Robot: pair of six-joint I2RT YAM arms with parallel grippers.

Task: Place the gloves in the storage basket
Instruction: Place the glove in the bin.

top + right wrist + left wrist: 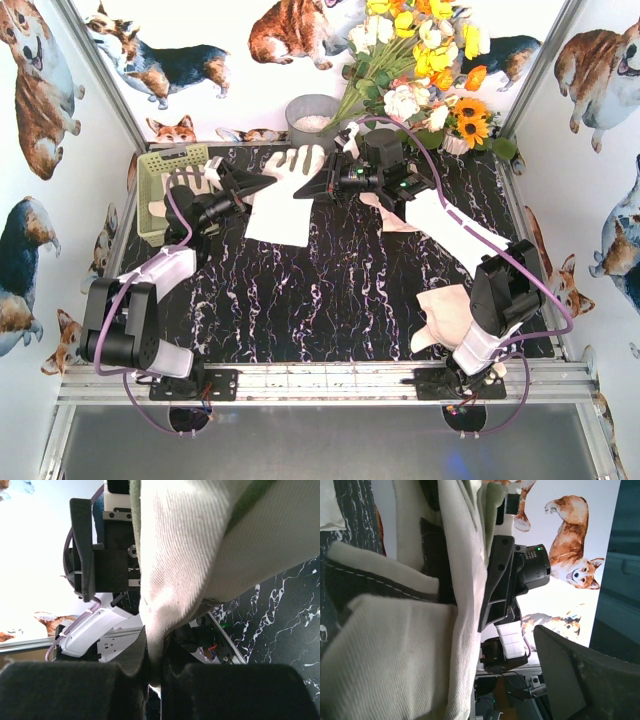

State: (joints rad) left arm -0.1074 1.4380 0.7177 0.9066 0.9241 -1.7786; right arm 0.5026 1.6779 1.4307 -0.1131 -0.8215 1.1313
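Note:
A cream-white glove [283, 205] hangs over the back middle of the marble table, fingers up. My right gripper [307, 188] reaches in from the right and is shut on its edge. The right wrist view shows the fabric [200, 545] pinched between the two dark pads [125, 680]. My left gripper [258, 184] comes from the left with jaws spread wide beside the same glove [405, 655]. One finger [580, 680] shows clear of the cloth; the other is hidden behind it. The pale yellow-green storage basket [160, 172] stands at the back left, behind the left arm. Another glove [445, 312] lies near the right arm's base, and one [395, 218] under the right forearm.
A round grey bucket [312, 118] stands at the back wall. A bunch of yellow, white and orange flowers [430, 60] fills the back right corner. White walls with dog pictures close in the table on three sides.

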